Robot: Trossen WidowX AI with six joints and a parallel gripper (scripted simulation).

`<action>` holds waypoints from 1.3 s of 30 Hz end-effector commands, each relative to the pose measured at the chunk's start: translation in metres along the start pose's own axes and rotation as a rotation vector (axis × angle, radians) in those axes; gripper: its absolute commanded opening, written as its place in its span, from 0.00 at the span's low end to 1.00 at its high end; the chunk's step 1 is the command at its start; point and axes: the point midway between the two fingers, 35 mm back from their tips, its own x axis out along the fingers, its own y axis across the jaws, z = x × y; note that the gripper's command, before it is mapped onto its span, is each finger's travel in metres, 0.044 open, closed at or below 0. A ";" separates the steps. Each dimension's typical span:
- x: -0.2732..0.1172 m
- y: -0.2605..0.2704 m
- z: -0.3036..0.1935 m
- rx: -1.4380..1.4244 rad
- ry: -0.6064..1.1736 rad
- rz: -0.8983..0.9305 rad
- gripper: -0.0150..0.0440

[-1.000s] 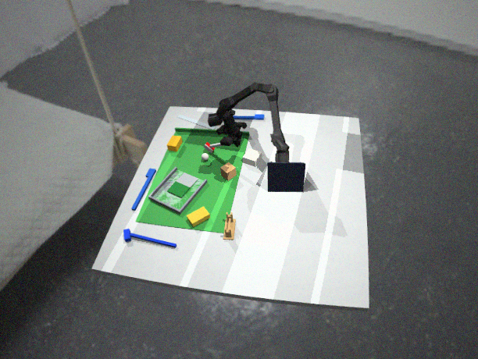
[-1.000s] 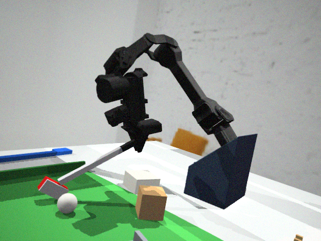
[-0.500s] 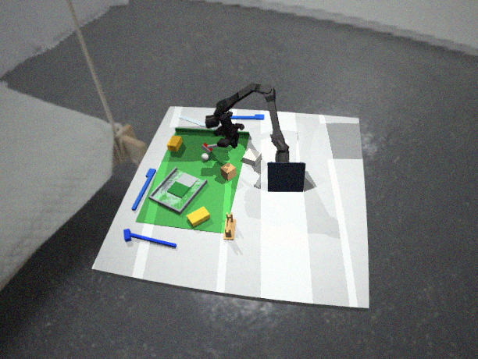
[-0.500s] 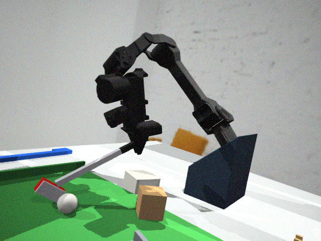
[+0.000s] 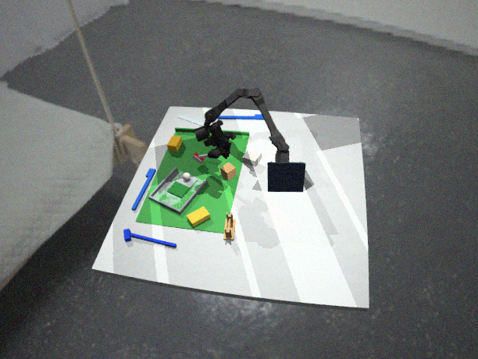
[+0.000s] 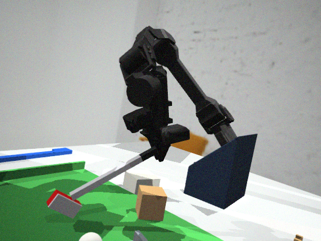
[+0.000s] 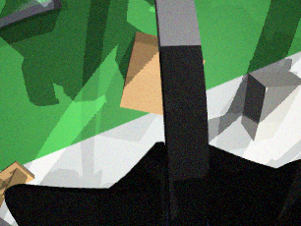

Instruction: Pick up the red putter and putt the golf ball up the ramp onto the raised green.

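My gripper (image 5: pixel 225 154) (image 6: pixel 159 155) is shut on the red putter's black grip, above the green mat (image 5: pixel 160 212) (image 6: pixel 23 222). The putter (image 6: pixel 105 178) (image 7: pixel 180 25) slants down from the fingers, and its red and grey head (image 5: pixel 198 158) (image 6: pixel 65 205) hangs at the lower left in the exterior view. The white golf ball (image 5: pixel 187 176) (image 6: pixel 91 237) is at the near end of the grey-walled ramp (image 5: pixel 165 205), on the putter's side, apart from the head. The raised green (image 5: pixel 180 189) is the darker square in the middle of the ramp, with no ball on it.
A tan cube (image 5: pixel 228 171) (image 6: pixel 151 207) (image 7: pixel 143 85) and a white block (image 5: pixel 253 158) (image 7: pixel 282 100) stand near the gripper. An orange block (image 5: pixel 175 143), a yellow block (image 5: pixel 198 217) and a wooden stand (image 5: pixel 230 230) are around the ramp. Blue bars (image 5: pixel 144 190) (image 5: pixel 152 240) lie outside the mat.
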 end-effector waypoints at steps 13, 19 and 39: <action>-0.038 0.004 -0.010 -0.008 -0.007 0.005 0.25; -0.038 0.004 -0.010 -0.008 -0.007 0.005 0.25; -0.038 0.004 -0.010 -0.008 -0.007 0.005 0.25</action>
